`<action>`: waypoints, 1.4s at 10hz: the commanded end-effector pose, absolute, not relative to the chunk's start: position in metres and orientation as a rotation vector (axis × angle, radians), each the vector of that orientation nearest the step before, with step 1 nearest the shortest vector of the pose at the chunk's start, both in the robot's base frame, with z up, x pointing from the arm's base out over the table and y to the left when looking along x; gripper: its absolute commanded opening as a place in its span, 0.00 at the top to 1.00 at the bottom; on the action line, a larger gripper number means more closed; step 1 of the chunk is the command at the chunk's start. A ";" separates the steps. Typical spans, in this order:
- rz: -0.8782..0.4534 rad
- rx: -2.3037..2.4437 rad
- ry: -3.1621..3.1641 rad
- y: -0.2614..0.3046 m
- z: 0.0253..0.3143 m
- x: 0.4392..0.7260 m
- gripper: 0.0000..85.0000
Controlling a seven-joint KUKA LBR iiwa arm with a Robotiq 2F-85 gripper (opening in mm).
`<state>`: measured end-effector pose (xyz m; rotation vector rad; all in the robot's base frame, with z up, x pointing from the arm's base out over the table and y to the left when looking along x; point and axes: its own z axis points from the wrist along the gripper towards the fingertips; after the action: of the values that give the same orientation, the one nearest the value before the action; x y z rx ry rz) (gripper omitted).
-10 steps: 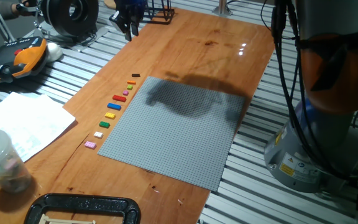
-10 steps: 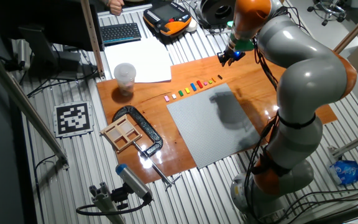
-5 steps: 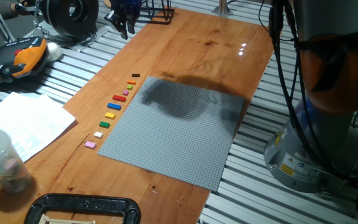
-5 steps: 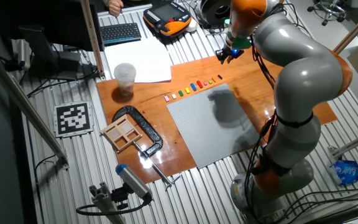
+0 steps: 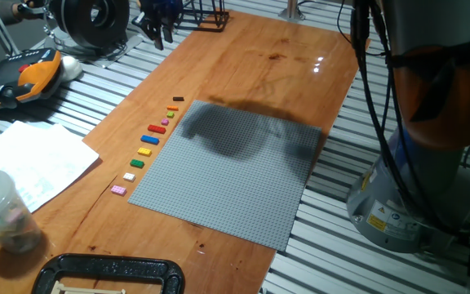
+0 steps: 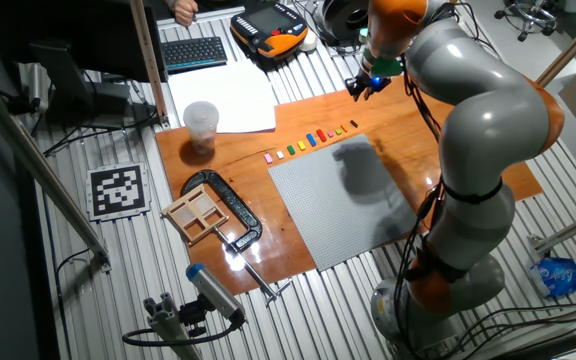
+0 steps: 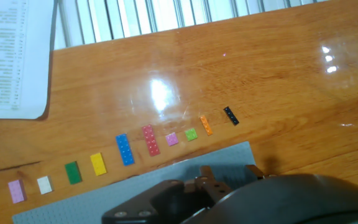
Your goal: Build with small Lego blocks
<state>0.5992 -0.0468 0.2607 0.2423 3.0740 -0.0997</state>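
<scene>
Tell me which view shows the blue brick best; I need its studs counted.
The hand view: the blue brick is large, unobstructed, studs visible. One fixed view shows it as a small blue sliver; the other fixed view only a speck in the row.

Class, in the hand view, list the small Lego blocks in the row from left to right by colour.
Pink block → white block → dark green block → yellow block → blue block → red block → small pink block → light green block → orange block → black block.
</scene>
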 end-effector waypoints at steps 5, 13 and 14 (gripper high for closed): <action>-0.076 0.227 3.105 -0.046 0.262 0.600 0.80; -0.128 0.091 3.039 -0.050 0.256 0.602 0.80; -0.124 0.077 3.036 -0.053 0.249 0.606 0.80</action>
<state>0.6069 -0.0538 0.2476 0.0744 3.0339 -0.1272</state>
